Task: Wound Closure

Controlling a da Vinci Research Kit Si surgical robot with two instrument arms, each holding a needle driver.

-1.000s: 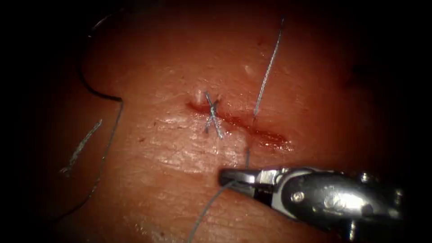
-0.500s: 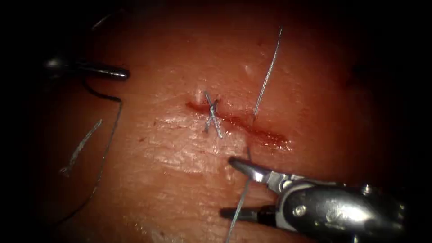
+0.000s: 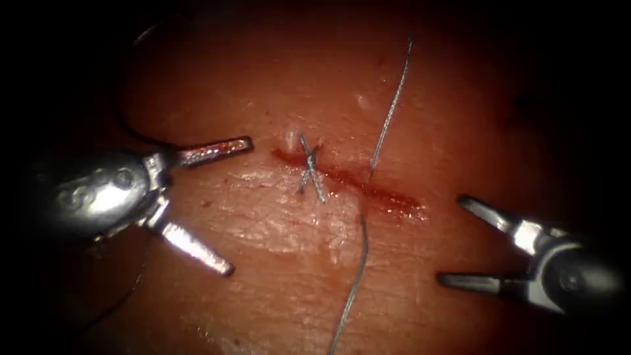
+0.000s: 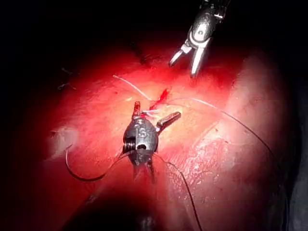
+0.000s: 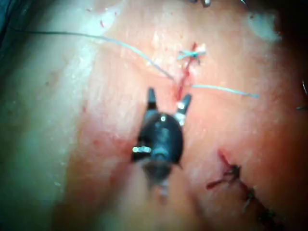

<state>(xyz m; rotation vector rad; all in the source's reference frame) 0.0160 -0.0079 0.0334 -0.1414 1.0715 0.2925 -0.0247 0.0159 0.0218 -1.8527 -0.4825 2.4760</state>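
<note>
My right gripper is spread wide, holding nothing, right of the cut; my left gripper gapes wide and empty on the left; thread exits the tissue below the cut; the needle lies beyond, far left.

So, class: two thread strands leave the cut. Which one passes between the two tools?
The lower strand, running from the cut toward the viewer, between the left tool and right tool, both open and empty. The other strand runs up, away.
</note>
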